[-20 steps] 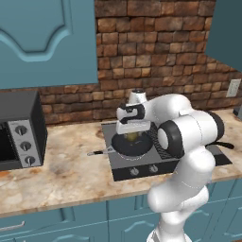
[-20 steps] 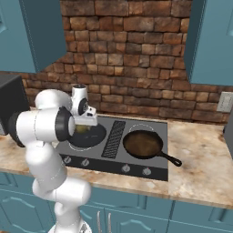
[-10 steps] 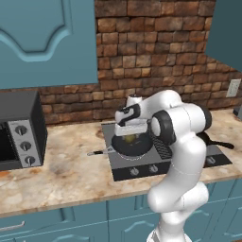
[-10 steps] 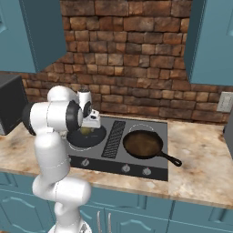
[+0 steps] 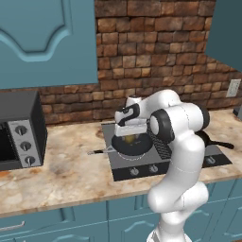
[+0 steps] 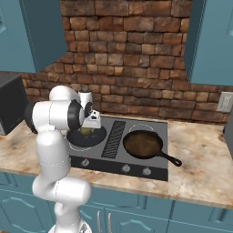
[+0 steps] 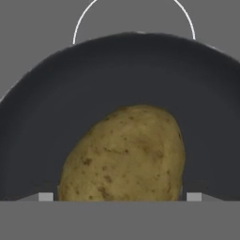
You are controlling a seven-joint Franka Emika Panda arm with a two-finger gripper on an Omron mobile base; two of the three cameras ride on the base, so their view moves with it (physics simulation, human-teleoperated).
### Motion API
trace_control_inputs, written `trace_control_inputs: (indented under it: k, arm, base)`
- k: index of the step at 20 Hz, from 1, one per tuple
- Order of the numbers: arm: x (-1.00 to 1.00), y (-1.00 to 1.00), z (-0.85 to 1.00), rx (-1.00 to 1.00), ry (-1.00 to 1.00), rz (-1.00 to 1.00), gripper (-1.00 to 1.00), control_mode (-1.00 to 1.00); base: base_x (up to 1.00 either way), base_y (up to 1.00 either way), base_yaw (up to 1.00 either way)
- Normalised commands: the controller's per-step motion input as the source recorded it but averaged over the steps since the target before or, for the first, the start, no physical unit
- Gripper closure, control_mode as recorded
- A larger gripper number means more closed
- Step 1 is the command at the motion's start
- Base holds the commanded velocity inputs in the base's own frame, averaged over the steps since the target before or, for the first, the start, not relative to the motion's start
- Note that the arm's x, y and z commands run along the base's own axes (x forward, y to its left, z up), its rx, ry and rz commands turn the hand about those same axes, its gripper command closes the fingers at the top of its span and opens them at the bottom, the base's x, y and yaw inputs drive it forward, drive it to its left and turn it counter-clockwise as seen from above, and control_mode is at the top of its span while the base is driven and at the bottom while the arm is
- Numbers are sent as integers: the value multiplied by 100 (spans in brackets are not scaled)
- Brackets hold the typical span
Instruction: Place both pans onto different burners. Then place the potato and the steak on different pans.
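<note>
The shallow black pan [image 5: 140,145] [image 6: 93,137] [image 7: 117,75] rests on the left front burner of the cooktop [image 6: 113,160]. My gripper [image 5: 128,135] [image 6: 88,129] [image 7: 120,197] hangs low over it, open around the olive-yellow potato [image 7: 126,154] [image 5: 128,139] [image 6: 86,132], which sits on the pan's floor. A white burner circle [image 7: 80,21] shows beyond the pan's rim. On a right burner stands the brown skillet [image 6: 142,143], its black handle [image 6: 170,159] [image 5: 218,142] pointing to the front right. The steak is out of view.
A toaster oven [image 5: 18,128] stands on the counter at the far left. Knobs [image 6: 134,170] line the cooktop's front edge. The brick wall runs behind, with blue cabinets above and a wall outlet [image 6: 224,101] at the right.
The arm has folded in and swung the hand down toward the black pan, carrying the potato lower into it. Both pans have stayed put.
</note>
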Motion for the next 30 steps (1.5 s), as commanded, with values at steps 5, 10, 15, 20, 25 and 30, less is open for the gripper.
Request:
trace_control_inputs:
  k: [5, 10, 15, 20, 25, 30]
  arm:
    - [0, 0, 0, 0, 0, 0, -100, -100]
    - [-4, 0, 16, 0, 0, 0, -100, -100]
    - [-25, 0, 76, 0, 0, 0, -100, -100]
    - [-58, 0, 87, 0, 0, -2, -100, -100]
    - [-99, 0, 49, 0, 0, -3, -100, -100]
    - [-88, -9, 31, 0, 0, 0, -100, -100]
  base:
    - [0, 0, 0]
    - [0, 0, 0]
    - [0, 0, 0]
    - [0, 0, 0]
    - [0, 0, 0]
    - [0, 0, 0]
